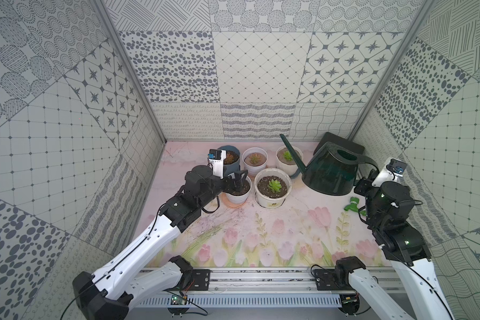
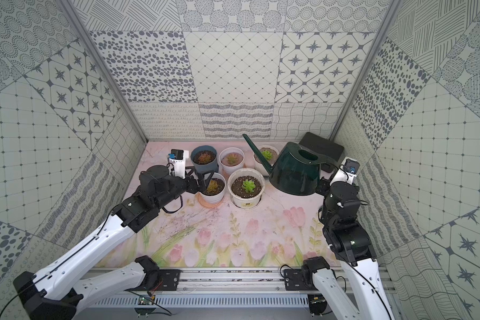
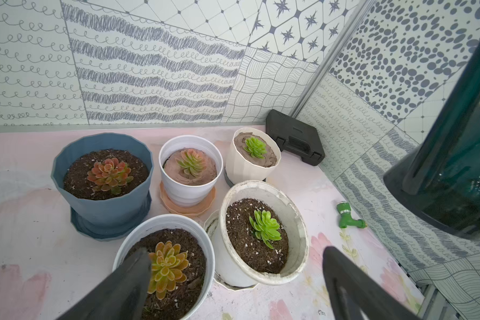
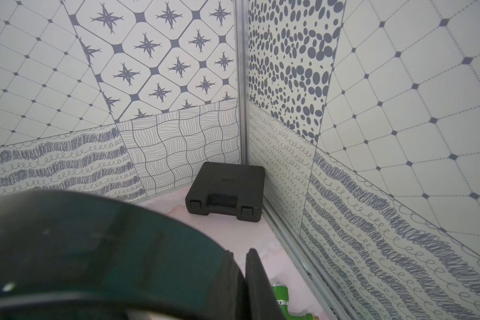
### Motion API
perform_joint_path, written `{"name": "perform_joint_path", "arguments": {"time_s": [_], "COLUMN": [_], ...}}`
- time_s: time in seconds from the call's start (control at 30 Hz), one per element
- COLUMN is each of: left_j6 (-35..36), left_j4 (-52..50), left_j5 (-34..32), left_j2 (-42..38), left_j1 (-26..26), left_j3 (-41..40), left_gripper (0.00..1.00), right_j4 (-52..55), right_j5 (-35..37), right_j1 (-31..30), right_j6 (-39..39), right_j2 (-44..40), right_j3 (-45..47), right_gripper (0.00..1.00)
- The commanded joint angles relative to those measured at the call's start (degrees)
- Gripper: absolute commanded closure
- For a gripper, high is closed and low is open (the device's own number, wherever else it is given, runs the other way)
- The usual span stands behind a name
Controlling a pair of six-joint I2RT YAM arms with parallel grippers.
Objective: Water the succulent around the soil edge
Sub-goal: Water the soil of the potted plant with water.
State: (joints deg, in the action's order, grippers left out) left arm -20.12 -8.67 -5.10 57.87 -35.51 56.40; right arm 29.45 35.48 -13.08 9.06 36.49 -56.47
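The left gripper stood wide open over the yellow-orange succulent in the front white pot. The right gripper was clamped on the handle of the dark green watering can, well to the succulent's right.

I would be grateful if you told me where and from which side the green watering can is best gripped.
Grip the thin handle at the rear of the watering can, coming from the robot's right, opposite the spout. The conical body looks too wide for the jaws. The right gripper is shut on that handle.
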Motion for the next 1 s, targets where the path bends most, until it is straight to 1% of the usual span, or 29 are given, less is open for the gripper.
{"name": "perform_joint_path", "arguments": {"time_s": [0.0, 0.07, 0.13, 0.27, 0.33, 0.47, 0.57, 0.67, 0.77, 0.87, 0.97], "left_j6": [-4.2, -4.7, -4.7, -3.1, -1.5, 3.0, 5.8, 4.8, 2.0, 1.5, 3.0], "left_j4": [5.2, 7.4, 8.9, 8.5, 7.5, 4.4, -1.9, -9.1, -18.0, -25.8, -31.5], "left_j5": [-10.2, -11.8, -12.7, -15.4, -16.7, -16.1, -17.3, -16.8, -15.2, -14.9, -12.9], "left_j2": [1.1, 2.3, 3.3, 3.2, 2.5, 0.1, -0.5, -0.5, 0.1, 1.1, 2.9], "left_j1": [-7.4, -9.5, -10.4, -10.5, -10.5, -10.6, -10.0, -7.8, -4.7, -3.0, -1.6], "left_j3": [-1.2, -1.4, -1.1, -1.4, -1.9, -3.3, -2.3, -0.7, 3.0, 7.3, 11.2], "left_gripper": [0.01, 0.0, 0.0, 0.0, 0.01, 0.0, 0.01, 0.0, 0.01, 0.0, 0.0], "right_j4": [-4.4, -4.7, -5.5, -7.1, -9.7, -19.2, -28.2, -31.8, -35.8, -37.2, -35.5], "right_j5": [-2.7, -2.8, -1.5, 2.2, 5.5, 12.6, 16.3, 15.9, 15.8, 13.6, 9.3], "right_j1": [-0.8, -1.2, -2.1, -4.7, -6.9, -11.8, -14.0, -14.1, -14.1, -14.1, -14.1], "right_j6": [4.2, 3.9, 1.9, -2.5, -5.3, -14.1, -24.3, -32.6, -40.3, -45.9, -50.2], "right_j2": [-1.0, -1.1, -0.6, 3.8, 6.8, 12.4, 19.1, 26.1, 31.2, 34.3, 36.9], "right_j3": [-1.4, -1.0, -0.8, -2.9, -3.6, -4.0, -5.5, -9.3, -12.6, -16.1, -19.3], "right_gripper": [1.0, 1.0, 1.0, 1.0, 1.0, 1.0, 1.0, 1.0, 1.0, 1.0, 1.0]}}
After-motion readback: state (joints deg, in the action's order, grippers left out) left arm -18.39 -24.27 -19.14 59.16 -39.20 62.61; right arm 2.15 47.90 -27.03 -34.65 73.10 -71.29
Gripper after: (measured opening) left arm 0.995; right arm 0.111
